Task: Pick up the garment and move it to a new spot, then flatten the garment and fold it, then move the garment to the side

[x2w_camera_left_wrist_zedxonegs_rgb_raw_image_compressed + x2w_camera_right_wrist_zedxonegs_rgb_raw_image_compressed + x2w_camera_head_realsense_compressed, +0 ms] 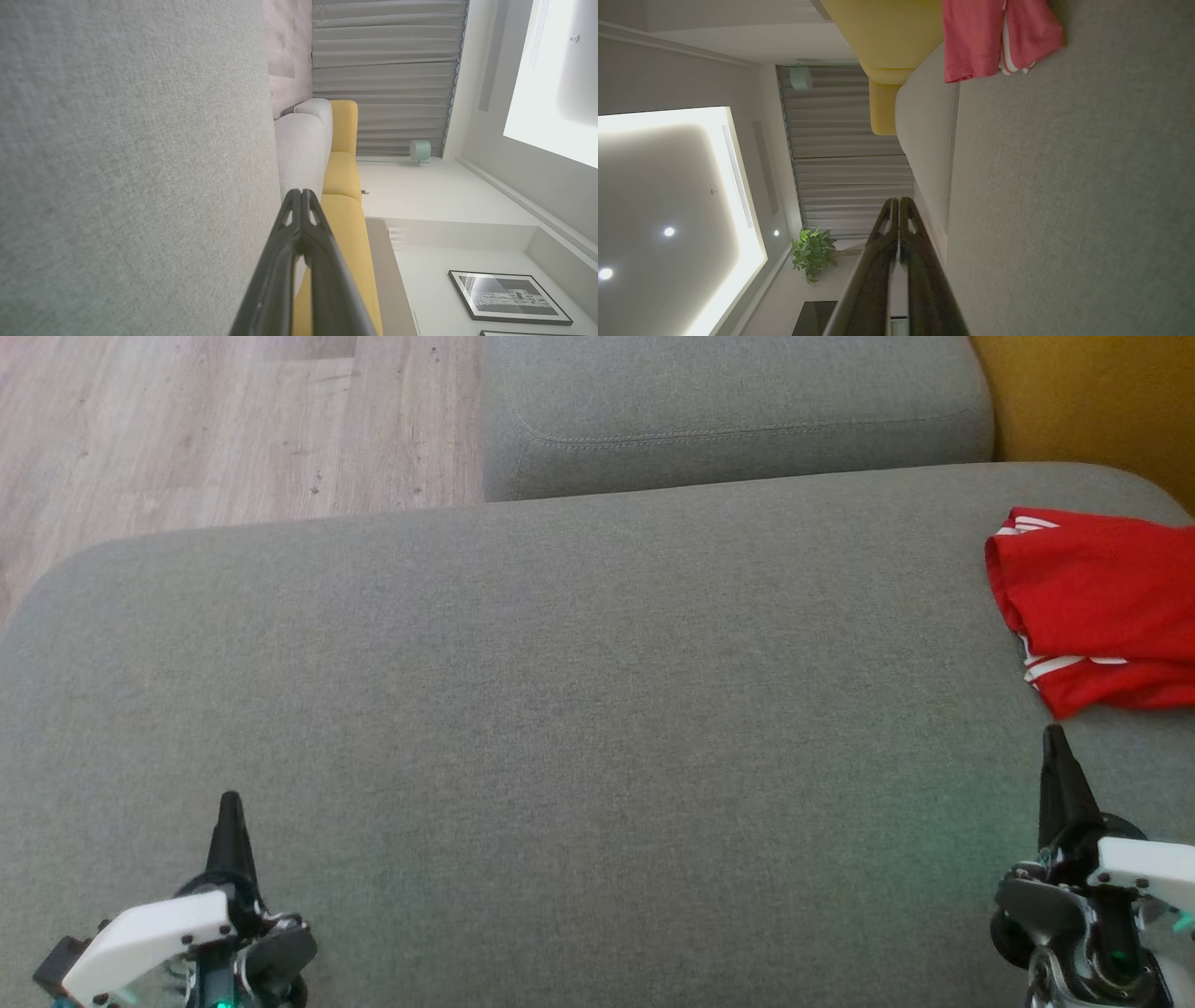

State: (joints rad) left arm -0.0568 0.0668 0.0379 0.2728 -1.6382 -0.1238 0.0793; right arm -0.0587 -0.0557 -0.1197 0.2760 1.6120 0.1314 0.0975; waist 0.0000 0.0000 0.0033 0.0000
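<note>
I see the red garment [1102, 607] with white stripes lying folded on the grey sofa cushion [560, 709], at the right edge. My left gripper [230, 807], lower left, and right gripper [1056, 742], lower right, are both closed and empty.

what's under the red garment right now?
The garment lies on the grey cushion, folded, near its right end. Anything beneath its folds is covered, and its right part runs out of the head view.
</note>
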